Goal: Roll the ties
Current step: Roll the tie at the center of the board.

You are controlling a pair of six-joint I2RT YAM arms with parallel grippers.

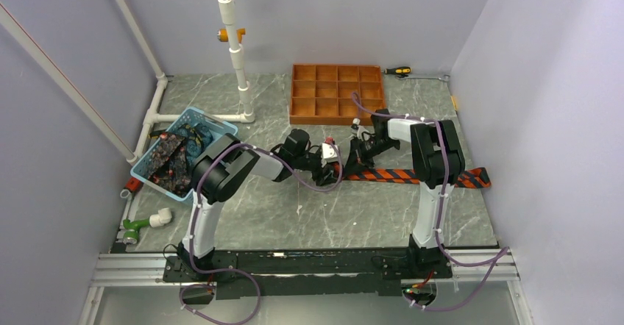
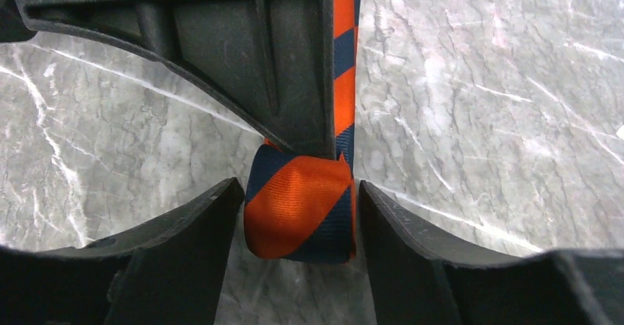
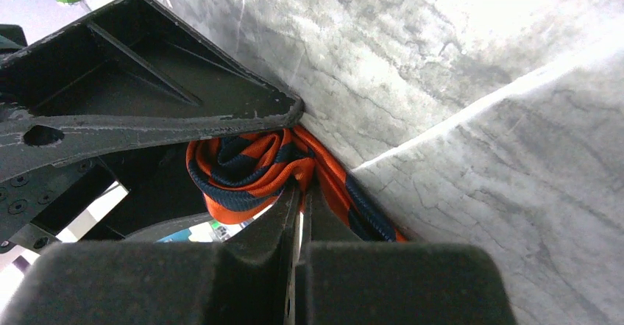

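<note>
A tie (image 1: 419, 176) striped in orange and dark bands lies stretched across the table to the right, its left end wound into a small roll (image 2: 298, 207). My left gripper (image 2: 298, 193) stands open with its fingers on either side of that roll, close to its flanks. My right gripper (image 3: 302, 189) comes from the other side and is shut, its tips pinching the tie's fabric (image 3: 243, 170) at the roll. Seen from above, the left gripper (image 1: 329, 169) and right gripper (image 1: 353, 157) meet at the tie's left end. More dark patterned ties (image 1: 168, 159) lie in a basket.
The light blue basket (image 1: 213, 124) sits at the left. An orange-brown gridded tray (image 1: 337, 93) stands behind the grippers, with a screwdriver (image 1: 397, 70) to its right. White pipework (image 1: 237, 60) rises at the back left, and a green and white fitting (image 1: 143, 224) lies near the left edge.
</note>
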